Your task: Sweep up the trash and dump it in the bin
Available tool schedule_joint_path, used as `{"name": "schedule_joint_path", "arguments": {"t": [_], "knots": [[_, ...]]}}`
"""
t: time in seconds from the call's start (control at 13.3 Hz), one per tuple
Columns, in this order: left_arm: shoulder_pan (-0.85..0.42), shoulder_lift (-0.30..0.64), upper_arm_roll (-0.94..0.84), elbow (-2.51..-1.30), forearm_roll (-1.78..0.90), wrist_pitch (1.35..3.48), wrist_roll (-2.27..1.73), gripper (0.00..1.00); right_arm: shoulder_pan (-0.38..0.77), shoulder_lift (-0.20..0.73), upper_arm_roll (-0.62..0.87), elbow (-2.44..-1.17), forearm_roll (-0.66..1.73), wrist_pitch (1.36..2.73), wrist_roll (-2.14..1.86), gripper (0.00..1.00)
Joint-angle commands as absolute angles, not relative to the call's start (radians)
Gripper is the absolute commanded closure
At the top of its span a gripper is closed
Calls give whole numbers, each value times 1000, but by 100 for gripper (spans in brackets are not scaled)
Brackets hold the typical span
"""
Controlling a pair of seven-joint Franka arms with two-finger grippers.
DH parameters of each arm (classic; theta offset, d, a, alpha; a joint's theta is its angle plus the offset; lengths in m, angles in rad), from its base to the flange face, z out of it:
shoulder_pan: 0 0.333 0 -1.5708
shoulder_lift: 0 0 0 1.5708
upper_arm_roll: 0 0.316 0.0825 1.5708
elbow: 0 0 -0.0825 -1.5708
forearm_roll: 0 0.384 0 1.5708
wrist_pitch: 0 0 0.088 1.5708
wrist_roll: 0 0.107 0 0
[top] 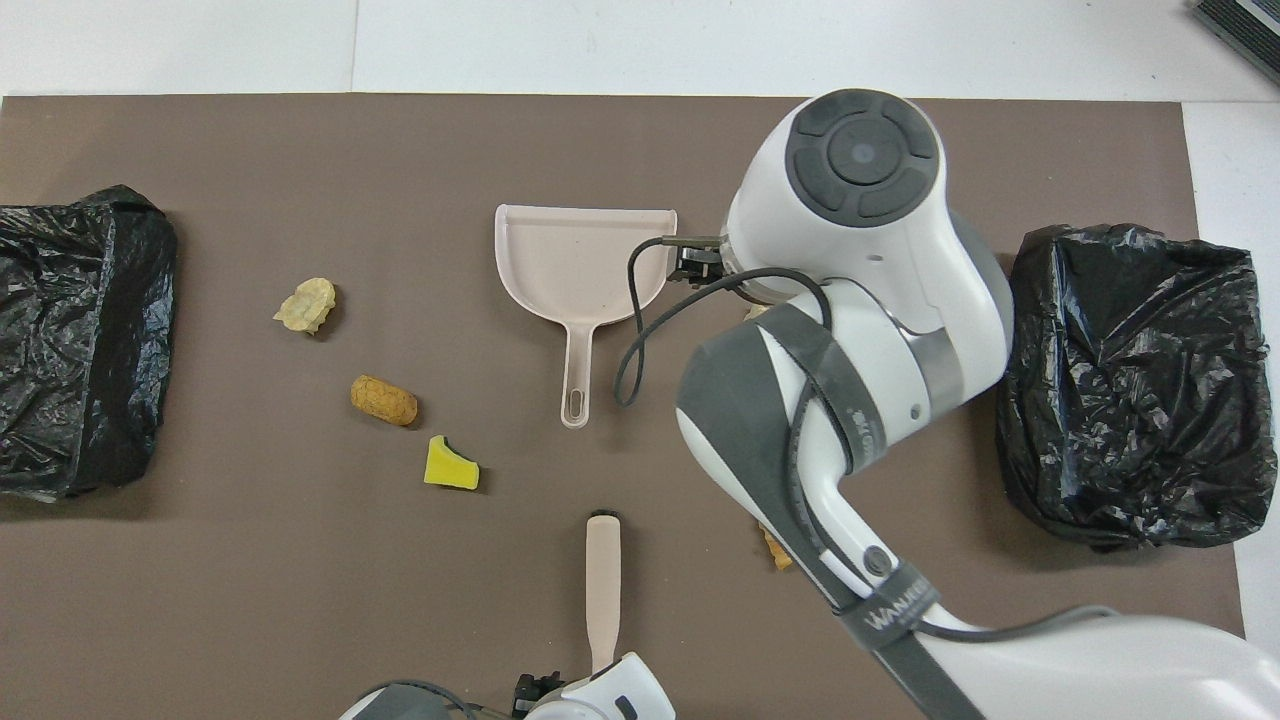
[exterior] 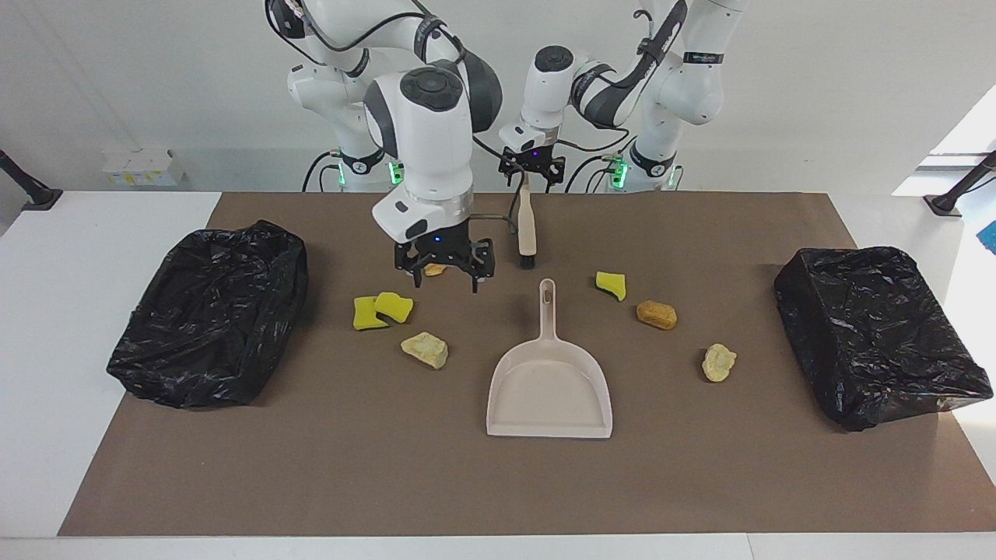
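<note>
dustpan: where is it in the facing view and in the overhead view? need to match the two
Facing view: dustpan at mid-table, handle pointing up toward the robots, pan mouth toward the bottom edge.
Overhead view: dustpan at centre, handle pointing down toward the robots; right arm covers the area beside it.
Shared landmark: brush, in line with the handle, nearer to the robots.
</note>
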State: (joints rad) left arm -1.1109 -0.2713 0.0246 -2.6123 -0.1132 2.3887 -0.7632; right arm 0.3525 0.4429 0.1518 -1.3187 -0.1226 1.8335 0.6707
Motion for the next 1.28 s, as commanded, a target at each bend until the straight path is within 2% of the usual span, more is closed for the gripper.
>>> {"name": "schedule_joint_path", "arguments": {"t": [0.0, 0.23, 0.3, 0.68, 0.83, 0.91, 0.98, 1.21], "knots": [[-1149, -249, 38, -2626, -120, 2424, -779, 0, 405, 590, 153, -1172, -144, 1853, 758, 0], [-1152, -245, 38, -2626, -120, 2413, -776, 31, 494, 647, 141, -1170, -152, 1910, 822, 0], [-1152, -245, 38, -2625, -120, 2411, -778, 37, 515, 664, 140, -1169, -152, 1930, 837, 0], [-1152, -245, 38, -2619, -120, 2393, -782, 41, 567, 686, 141, -1187, -166, 1957, 848, 0], [-1152, -245, 38, -2617, -120, 2378, -807, 63, 560, 684, 147, -1231, -179, 2017, 853, 0], [-1152, -245, 38, -2617, -120, 2376, -839, 84, 563, 683, 147, -1258, -169, 2057, 854, 0], [-1152, -247, 38, -2615, -120, 2359, -848, 100, 561, 678, 147, -1291, -175, 2074, 862, 0], [-1134, -255, 41, -2574, -120, 2278, -838, 100, 555, 660, 147, -1341, -178, 2091, 865, 0]]}}
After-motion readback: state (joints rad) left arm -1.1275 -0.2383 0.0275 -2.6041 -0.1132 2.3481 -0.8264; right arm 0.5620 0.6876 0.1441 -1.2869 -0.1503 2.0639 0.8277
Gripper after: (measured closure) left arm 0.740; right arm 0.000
